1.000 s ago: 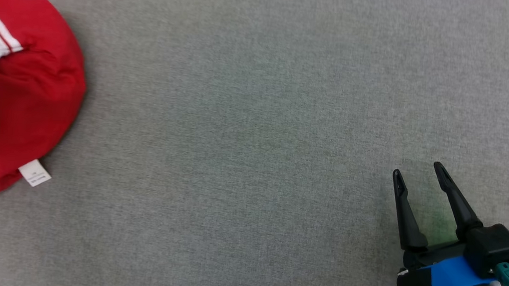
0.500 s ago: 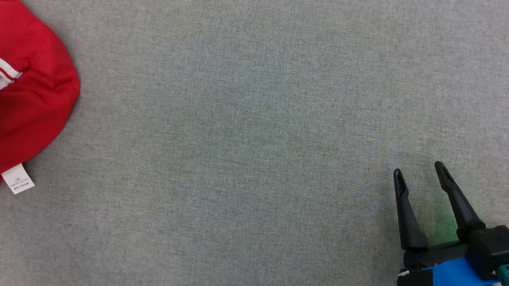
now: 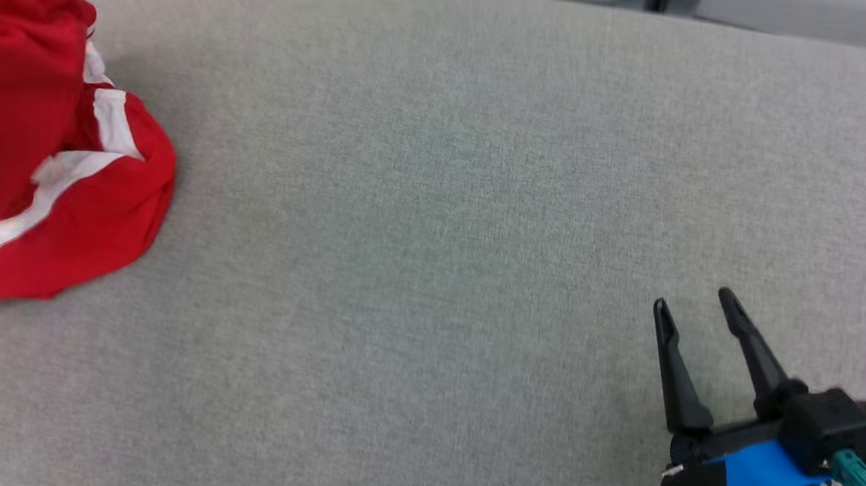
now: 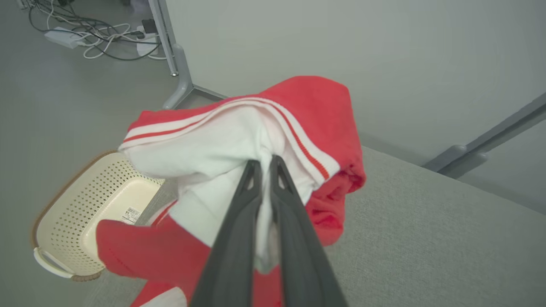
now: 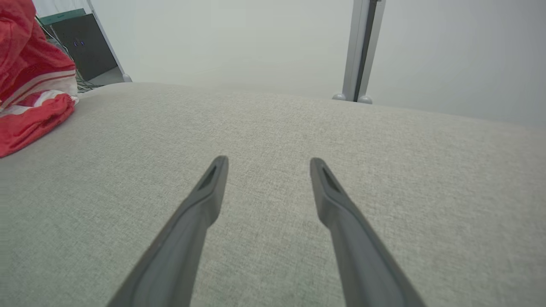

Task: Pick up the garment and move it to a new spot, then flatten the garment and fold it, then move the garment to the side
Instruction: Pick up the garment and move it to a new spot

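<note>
Nothing in view can be read. The only printed item is a small white sticker inside the cream perforated basket. It carries dark marks that look like a barcode and lines of fine print, too small and blurred to make out any word or number.

A grey fabric table top lies across the middle of my head view. At the lower left of my left wrist view sits a cream perforated basket with a brown rim, and cables tangle at the upper left beside a grey metal leg. My right wrist view has a dark cabinet at upper left and a grey post at upper right.
</note>
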### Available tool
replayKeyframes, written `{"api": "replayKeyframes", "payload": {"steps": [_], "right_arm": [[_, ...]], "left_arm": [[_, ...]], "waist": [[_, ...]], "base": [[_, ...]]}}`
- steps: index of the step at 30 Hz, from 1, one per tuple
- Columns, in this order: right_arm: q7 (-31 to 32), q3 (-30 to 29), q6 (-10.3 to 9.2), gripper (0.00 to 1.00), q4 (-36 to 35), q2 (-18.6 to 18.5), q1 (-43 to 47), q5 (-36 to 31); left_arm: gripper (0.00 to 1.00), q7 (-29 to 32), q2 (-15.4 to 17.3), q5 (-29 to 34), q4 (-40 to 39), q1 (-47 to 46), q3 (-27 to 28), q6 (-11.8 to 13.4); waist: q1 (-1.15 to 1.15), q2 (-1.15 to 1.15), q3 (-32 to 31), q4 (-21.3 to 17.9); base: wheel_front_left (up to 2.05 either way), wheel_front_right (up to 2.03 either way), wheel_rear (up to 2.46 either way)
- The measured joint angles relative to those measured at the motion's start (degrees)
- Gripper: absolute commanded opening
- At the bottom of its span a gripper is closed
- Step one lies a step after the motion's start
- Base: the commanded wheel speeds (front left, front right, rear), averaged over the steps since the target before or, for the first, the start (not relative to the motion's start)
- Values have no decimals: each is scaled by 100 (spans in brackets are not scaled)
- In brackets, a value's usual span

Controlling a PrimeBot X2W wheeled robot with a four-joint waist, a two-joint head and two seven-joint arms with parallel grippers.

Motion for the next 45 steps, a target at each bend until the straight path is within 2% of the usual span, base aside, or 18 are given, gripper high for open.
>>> {"api": "replayKeyframes", "payload": {"steps": [7, 13, 20, 22, 25, 29, 34, 40, 41, 42, 43, 44, 45], "right_arm": [[-258, 109, 0, 100, 416, -2, -40, 321], [-503, 79, 0, 100, 730, -1, -62, 584], [-602, -55, 0, 100, 902, -2, 58, 680], [-602, -76, -1, 100, 910, -5, 71, 689], [-601, -102, -1, 100, 896, -5, 67, 690], [-614, -98, -1, 100, 901, -7, 29, 731], [-621, -96, -1, 100, 918, -1, 9, 726], [-603, -134, -1, 100, 911, -4, 18, 726], [-603, -147, -1, 100, 909, -4, 26, 726], [-601, -174, -1, 100, 904, -5, 38, 723], [-593, -185, -1, 100, 896, -8, 41, 716], [-578, -181, 0, 100, 886, -4, 44, 712], [-571, -180, -1, 100, 878, -2, 46, 715]], "left_arm": [[0, -32, -115, -14, -533, -593, -341, -194], [0, 122, -356, -109, -821, -971, -792, -311], [0, 364, -820, -516, -1138, -1152, -1359, -413], [0, 411, -1024, -717, -1274, -1118, -1568, -434], [0, 355, -1243, -860, -1332, -895, -1761, -445], [0, 23, -1543, -1001, -1202, -320, -1915, -446], [0, -563, -1629, -687, -713, 683, -2305, -447], [0, -1493, -1860, -164, 66, 1456, -2707, -419], [37, -1670, -1892, -49, 197, 1535, -2778, -371], [37, -1856, -1909, 126, 310, 1594, -2895, -339], [81, -2030, -1944, 259, 420, 1639, -2975, -331], [100, -2194, -2007, 304, 513, 1693, -3018, -289], [100, -2326, -2049, 365, 616, 1740, -3051, -233]], "waist": [[0, -1, -624, 12], [0, -1, -1111, -242], [0, -1, -1422, -947], [1, -1, -1421, -1365], [2, -1, -1391, -1792], [2, -1, -1327, -2336], [2, 0, -1343, -2876], [1, 0, -1451, -3173], [1, 0, -1464, -3166], [1, 0, -1473, -3139], [1, 0, -1480, -3097], [1, 0, -1496, -3041], [1, 0, -1511, -2983]], "base": [[0, 0, 0], [0, 0, 0], [0, 0, 0], [0, 0, 0], [0, 0, 0], [0, 0, 0], [0, 0, 0], [0, 0, 0], [0, 0, 0], [0, 0, 0], [0, 0, 0], [0, 0, 0], [0, 0, 0]]}}
